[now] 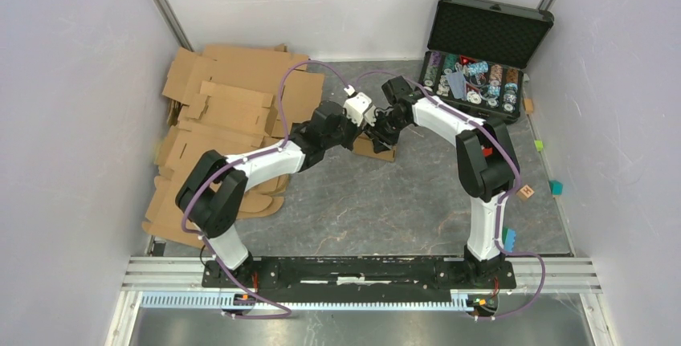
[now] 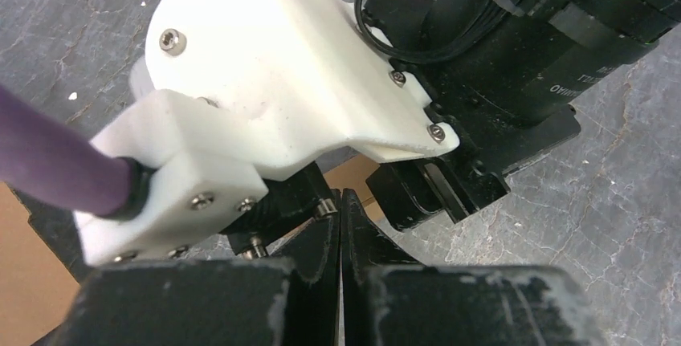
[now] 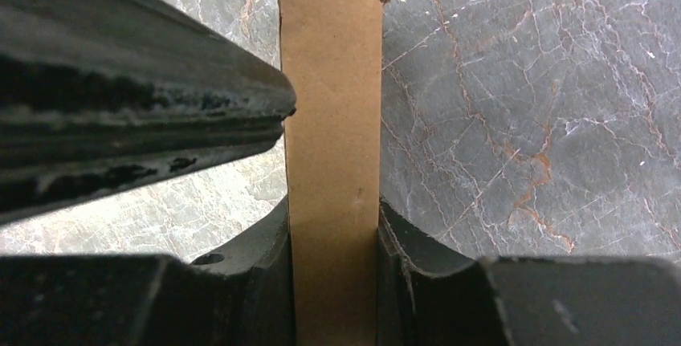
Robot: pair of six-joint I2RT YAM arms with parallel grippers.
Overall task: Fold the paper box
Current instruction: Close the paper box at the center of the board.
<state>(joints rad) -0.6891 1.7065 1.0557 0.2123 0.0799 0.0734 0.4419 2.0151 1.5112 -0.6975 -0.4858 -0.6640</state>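
right gripper (image 3: 333, 270) pinches the paper box (image 3: 331, 121) near the far edge – left gripper (image 2: 340, 238) closed on nothing; crowded fingers could tear the cardboard

Soft, even overhead light fills the top view, casting faint shadows on the grey table (image 1: 377, 201). Close to the wrist lenses, the white mount (image 2: 273, 81) looks pale and the paper box (image 3: 333, 161) slightly soft.
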